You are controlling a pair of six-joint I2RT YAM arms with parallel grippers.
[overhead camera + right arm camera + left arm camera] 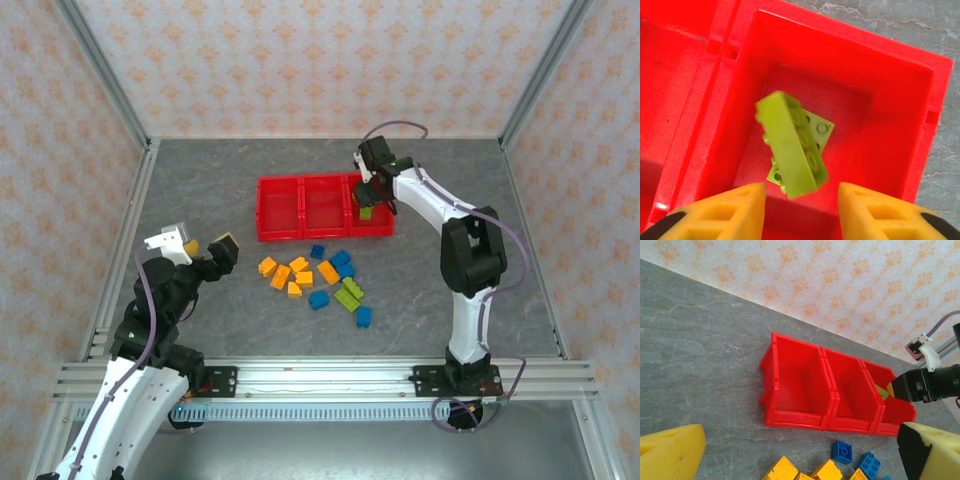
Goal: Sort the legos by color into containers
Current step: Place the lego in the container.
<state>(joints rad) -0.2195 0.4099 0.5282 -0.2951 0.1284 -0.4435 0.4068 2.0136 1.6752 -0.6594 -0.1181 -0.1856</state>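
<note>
L gripper [197,246]: nearest item, at 10 o'clock of the loose pile in top view. Yellow fingers [671,450] wide apart, nothing btwn them. Tips cut off by bottom edge of its own cam.
Loose legos [304,278]: small studded bricks scattered on grey table [200,180], at 6 o'clock of the bins, near but not touching them.
Orange legos [281,276]: approx six, bunched on pile's 9 o'clock side.
Blue legos [341,258]: approx five, spread from 12 round to 5 o'clock of pile.
Lime pair [347,297]: two, touching, at 4 o'clock of pile centre.
Bins [280,236]: three bright red open-top boxes, joined in a row running 9 to 3 o'clock.
L bin [795,390] & mid bin [852,395]: red floors in plain sight.
R bin [900,130]: holds lime bricks.
Flat lime brick [821,129]: on R bin floor, studs up, mostly covered by the tilted one.
Tilted lime brick [790,145]: long, tipped on edge, studs facing 9 o'clock, over the flat brick. Can't tell if it rests on that or is in mid-air.
R gripper [800,212]: over R bin, fingers [720,215] apart w/ a gap each side of the tilted brick's lower end. Grips nothing.
Hard to make out: exact pile count, as some bricks overlap. In left wrist view R gripper's black body covers part of R bin.
Walls [320,60]: farthest, pale w/ orange floral print.
</note>
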